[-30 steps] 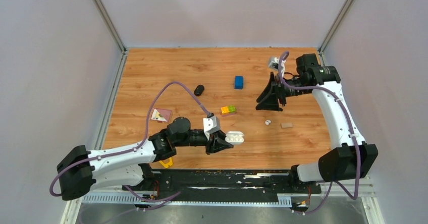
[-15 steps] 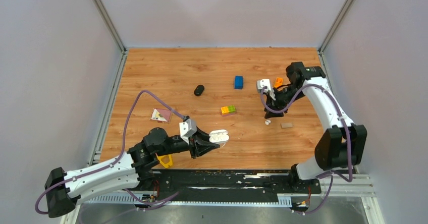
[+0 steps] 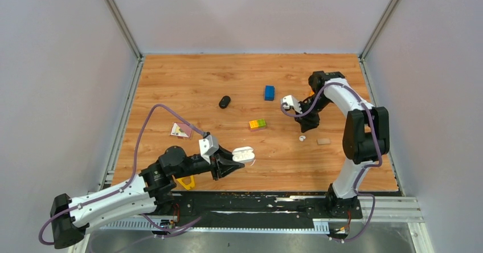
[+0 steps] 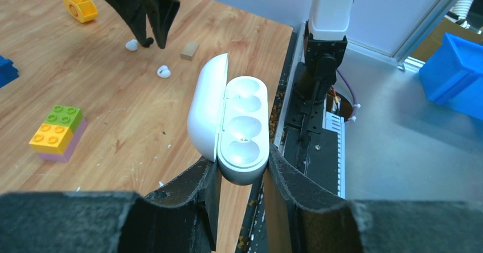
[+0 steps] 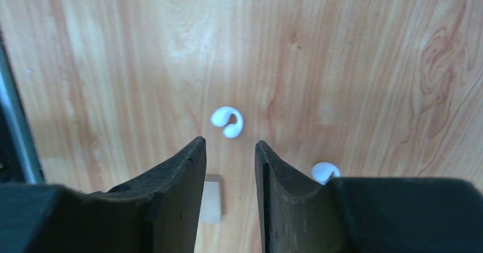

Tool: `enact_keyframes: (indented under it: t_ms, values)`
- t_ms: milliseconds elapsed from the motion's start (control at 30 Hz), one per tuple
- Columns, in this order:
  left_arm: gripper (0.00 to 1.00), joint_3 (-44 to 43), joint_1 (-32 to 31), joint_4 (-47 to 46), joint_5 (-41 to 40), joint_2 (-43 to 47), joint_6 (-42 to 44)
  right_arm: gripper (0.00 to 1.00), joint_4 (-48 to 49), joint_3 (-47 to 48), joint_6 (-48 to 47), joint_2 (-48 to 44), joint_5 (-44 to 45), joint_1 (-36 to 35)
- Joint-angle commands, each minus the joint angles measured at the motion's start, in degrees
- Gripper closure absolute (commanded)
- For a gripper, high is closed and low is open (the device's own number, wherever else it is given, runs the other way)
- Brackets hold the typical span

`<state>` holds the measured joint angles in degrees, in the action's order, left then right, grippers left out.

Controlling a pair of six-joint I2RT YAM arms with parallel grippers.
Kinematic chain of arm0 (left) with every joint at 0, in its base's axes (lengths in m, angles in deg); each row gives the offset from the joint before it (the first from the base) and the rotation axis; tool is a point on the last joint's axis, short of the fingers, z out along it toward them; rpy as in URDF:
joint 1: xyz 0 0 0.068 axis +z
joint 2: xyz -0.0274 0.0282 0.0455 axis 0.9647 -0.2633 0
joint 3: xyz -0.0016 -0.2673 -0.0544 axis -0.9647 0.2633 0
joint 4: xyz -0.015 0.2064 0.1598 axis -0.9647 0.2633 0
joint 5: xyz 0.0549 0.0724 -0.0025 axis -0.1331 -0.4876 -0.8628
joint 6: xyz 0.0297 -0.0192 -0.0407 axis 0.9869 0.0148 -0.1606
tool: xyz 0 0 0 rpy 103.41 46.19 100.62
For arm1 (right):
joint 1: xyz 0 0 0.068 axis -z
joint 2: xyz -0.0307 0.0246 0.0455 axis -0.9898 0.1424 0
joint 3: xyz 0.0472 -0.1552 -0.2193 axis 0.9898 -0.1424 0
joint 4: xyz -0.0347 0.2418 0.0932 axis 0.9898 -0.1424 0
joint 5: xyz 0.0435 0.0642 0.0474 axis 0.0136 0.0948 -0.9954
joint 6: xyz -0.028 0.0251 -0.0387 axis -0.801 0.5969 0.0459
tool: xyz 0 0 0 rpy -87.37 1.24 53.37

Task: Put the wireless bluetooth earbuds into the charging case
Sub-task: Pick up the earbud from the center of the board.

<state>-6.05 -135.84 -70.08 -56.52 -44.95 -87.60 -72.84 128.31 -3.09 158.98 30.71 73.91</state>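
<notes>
My left gripper (image 3: 230, 164) is shut on the lower end of an open white charging case (image 3: 244, 154), held above the table's front edge. In the left wrist view the case (image 4: 245, 122) shows empty wells between my fingers (image 4: 242, 170). My right gripper (image 3: 304, 127) points down, open and empty, just above a white earbud (image 3: 302, 138). In the right wrist view this curled bud (image 5: 227, 122) lies just ahead of my open gripper (image 5: 229, 147), and a second white bud (image 5: 323, 171) lies beside the right finger. Both buds (image 4: 164, 71) (image 4: 131, 45) show in the left wrist view. No black buds are visible.
A tan block (image 3: 323, 141) lies right of the bud. An orange-green brick stack (image 3: 257, 124), a blue brick (image 3: 269, 92), a black oval object (image 3: 225, 101) and a small card (image 3: 181, 129) lie mid-table. An orange brick (image 4: 80, 8) is behind the right gripper.
My right gripper swung from the back right down to just over the white earbud. My left arm moved a little to the left with the case in it.
</notes>
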Motion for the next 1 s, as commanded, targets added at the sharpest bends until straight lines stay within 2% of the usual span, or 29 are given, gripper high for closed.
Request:
enact_keyframes:
  t_ms: [0,133,300,967]
  values:
    - [1.0,-1.73,-0.24,0.02,-1.3,2.09,0.58,0.64,4.16,2.09,-0.64,3.32,6.28,-3.17]
    - [1.0,-1.87,-0.25,1.28,-1.76,3.44,0.93,0.67,7.69,0.76,-1.72,4.73,10.23,-5.32]
    - [1.0,-1.92,-0.22,1.77,-1.69,3.87,1.01,0.67,6.92,3.4,-1.4,7.77,11.3,-5.63]
    - [1.0,-2.18,-0.27,2.87,-2.12,4.63,1.21,0.64,4.44,-0.4,-1.7,8.94,10.59,-5.64]
